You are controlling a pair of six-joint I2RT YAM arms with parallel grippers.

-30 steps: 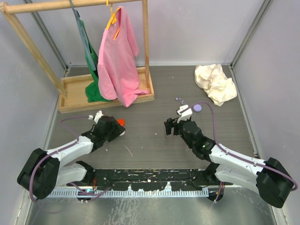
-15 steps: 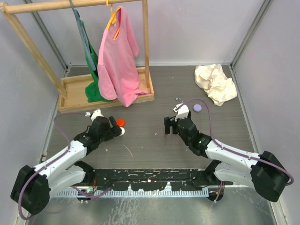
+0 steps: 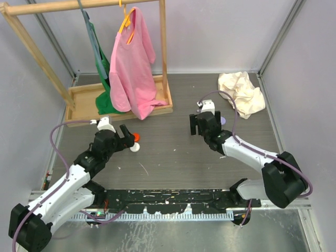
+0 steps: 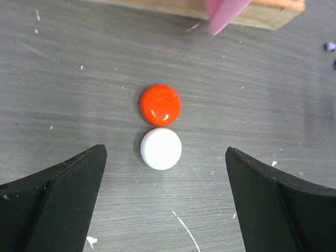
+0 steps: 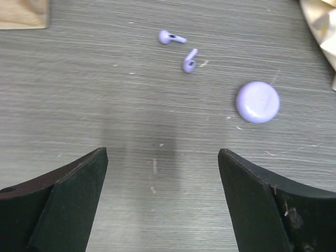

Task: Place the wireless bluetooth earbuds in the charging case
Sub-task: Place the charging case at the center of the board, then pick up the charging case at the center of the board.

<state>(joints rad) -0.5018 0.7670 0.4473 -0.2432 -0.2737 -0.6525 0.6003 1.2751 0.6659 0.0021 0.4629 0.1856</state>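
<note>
A red round case (image 4: pixel 160 104) and a white round case (image 4: pixel 161 148) lie touching on the table, both closed. My left gripper (image 4: pixel 165 152) is open above them, with the white case between the jaws' tips. In the top view the left gripper (image 3: pixel 127 140) sits just left of the red case (image 3: pixel 136 136) and white case (image 3: pixel 135 147). Two lilac earbuds (image 5: pixel 171 37) (image 5: pixel 189 60) lie loose ahead of my open, empty right gripper (image 5: pixel 163 152). A closed lilac case (image 5: pixel 257 102) lies to their right. In the top view the right gripper (image 3: pixel 203 122) partly covers the lilac case (image 3: pixel 223 121).
A wooden clothes rack (image 3: pixel 118 102) with a pink shirt (image 3: pixel 131 63) and a green garment stands at the back left; its base edge shows in the left wrist view (image 4: pixel 252 16). A crumpled cream cloth (image 3: pixel 241 93) lies at the back right. White specks dot the table.
Both arms have reached away from their bases. The left gripper has moved up beside the red and white cases. The right gripper has moved forward toward the lilac case.
</note>
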